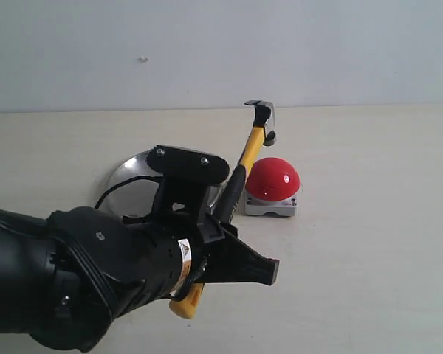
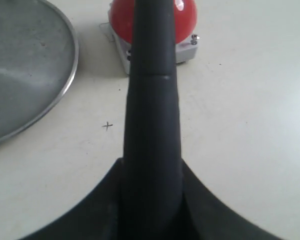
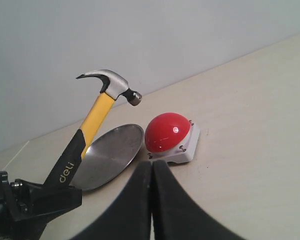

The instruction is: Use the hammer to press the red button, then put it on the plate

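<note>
My left gripper (image 1: pixel 218 243) is shut on the hammer (image 1: pixel 252 140), gripping its black handle (image 2: pixel 152 100). The hammer stands tilted up, its dark metal head (image 3: pixel 110 82) in the air above and apart from the red button (image 1: pixel 273 179). Its yellow loop end (image 1: pixel 186 304) sticks out below the gripper. The red button (image 3: pixel 167 132) sits on its square grey base beside the steel plate (image 1: pixel 129 184), which my left arm partly hides. In the left wrist view the plate (image 2: pixel 20 75) lies to one side of the handle, with the button (image 2: pixel 187 20) behind it. My right gripper (image 3: pixel 151 165) is shut and empty, short of the button.
The beige table (image 1: pixel 369 243) runs back to a pale wall (image 1: pixel 207 51). A small pen cross (image 2: pixel 107 126) marks the table near the plate's rim. My bulky left arm (image 1: pixel 66 287) fills the near left of the exterior view.
</note>
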Tool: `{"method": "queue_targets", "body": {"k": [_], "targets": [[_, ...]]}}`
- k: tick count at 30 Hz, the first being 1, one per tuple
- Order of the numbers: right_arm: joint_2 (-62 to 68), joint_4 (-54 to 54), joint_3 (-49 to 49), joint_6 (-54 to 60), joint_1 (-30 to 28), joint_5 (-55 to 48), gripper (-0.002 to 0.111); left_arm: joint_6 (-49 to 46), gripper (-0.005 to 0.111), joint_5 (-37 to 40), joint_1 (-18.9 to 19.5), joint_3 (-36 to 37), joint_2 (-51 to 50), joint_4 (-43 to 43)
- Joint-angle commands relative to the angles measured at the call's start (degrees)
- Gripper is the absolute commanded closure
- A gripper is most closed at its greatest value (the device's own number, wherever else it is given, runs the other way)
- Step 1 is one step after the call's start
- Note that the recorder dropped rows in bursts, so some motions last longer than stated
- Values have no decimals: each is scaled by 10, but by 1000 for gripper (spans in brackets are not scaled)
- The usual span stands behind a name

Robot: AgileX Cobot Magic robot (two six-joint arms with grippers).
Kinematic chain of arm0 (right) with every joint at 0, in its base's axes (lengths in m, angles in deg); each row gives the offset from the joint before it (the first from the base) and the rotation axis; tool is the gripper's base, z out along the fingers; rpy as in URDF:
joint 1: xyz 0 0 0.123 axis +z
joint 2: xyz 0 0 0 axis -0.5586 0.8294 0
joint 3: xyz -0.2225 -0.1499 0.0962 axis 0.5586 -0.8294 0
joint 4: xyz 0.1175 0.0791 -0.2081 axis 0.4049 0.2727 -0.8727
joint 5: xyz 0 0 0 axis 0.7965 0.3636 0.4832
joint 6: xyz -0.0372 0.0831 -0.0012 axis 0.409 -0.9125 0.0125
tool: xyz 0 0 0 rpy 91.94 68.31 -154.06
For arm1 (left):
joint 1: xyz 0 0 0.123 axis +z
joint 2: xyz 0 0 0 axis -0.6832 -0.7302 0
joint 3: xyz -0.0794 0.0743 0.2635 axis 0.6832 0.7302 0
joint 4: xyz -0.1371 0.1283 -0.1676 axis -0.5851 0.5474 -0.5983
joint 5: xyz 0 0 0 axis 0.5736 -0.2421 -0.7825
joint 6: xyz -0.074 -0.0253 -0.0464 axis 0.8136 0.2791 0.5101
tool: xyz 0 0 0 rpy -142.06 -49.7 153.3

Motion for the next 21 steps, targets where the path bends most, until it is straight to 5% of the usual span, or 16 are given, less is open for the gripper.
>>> {"method": "queue_targets", "body": {"k": [1,21], "targets": [[-4,2,-3,0,-3,1,108,25,107,50,-23,-4,7,50],[-4,2,-3,0,-3,1,108,25,107,56,-22,-20,7,46]]}}
